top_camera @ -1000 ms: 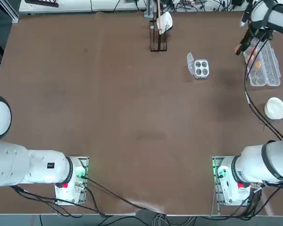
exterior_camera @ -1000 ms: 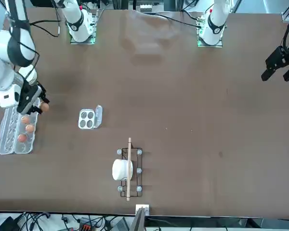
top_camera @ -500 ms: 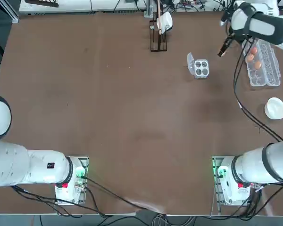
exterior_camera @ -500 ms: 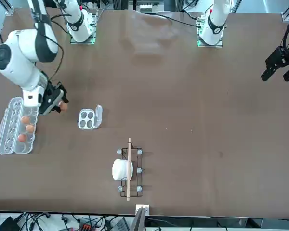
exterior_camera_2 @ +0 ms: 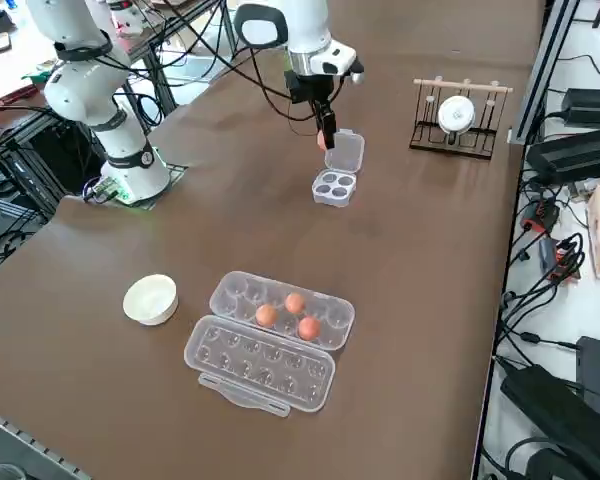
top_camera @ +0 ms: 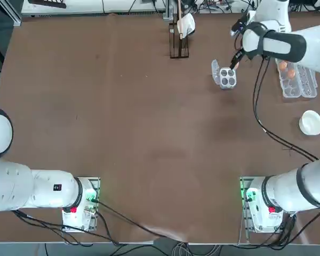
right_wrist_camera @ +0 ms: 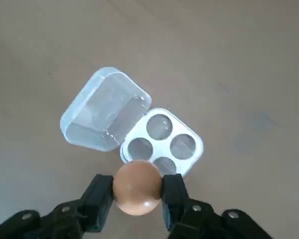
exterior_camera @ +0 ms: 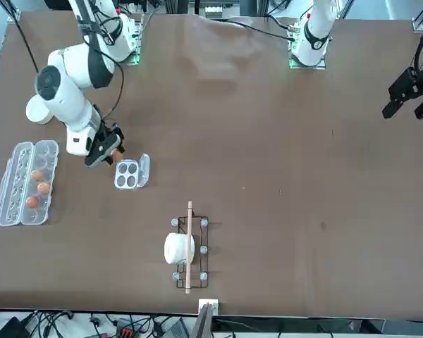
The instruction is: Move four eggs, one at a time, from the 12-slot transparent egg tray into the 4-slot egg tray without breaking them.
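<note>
Orange-brown eggs (exterior_camera_2: 294,302), clear 4-slot egg tray (right_wrist_camera: 162,141), white bowl (exterior_camera_2: 150,298), brown table (top_camera: 122,117).

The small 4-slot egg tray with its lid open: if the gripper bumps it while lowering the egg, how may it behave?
The 4-slot egg tray looks like thin clear plastic with all four cups empty, so it is probably light and may slide. Its open lid hangs to one side, so it might tip. The right gripper holds the egg above it.

hand (right_wrist_camera: 137,195) with egg (right_wrist_camera: 137,186) above 4-slot tray (right_wrist_camera: 162,142), three eggs (exterior_camera_2: 287,312) in carton (exterior_camera_2: 283,311)
</note>
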Robot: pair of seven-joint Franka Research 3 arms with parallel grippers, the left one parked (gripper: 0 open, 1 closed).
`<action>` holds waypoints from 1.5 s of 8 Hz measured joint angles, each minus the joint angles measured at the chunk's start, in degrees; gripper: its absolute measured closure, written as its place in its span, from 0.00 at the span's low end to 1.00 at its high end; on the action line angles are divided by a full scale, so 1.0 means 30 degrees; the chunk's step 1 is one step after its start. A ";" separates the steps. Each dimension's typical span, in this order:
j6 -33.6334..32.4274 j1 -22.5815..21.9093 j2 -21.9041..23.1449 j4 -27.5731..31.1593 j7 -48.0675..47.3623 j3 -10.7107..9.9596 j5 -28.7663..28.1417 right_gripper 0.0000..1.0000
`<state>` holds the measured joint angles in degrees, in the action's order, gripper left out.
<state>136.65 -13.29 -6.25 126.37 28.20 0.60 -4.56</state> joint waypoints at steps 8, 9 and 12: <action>0.2964 -0.0727 -0.1881 0.0832 -0.0696 -0.0124 0.0000 0.44; 0.3180 -0.0728 -0.2031 0.0835 -0.0696 -0.0132 0.0000 0.44; 0.3832 -0.0713 -0.2625 0.0854 -0.0656 -0.0171 0.0000 0.44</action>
<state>148.14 -15.43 -14.12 128.93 26.23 0.09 -4.56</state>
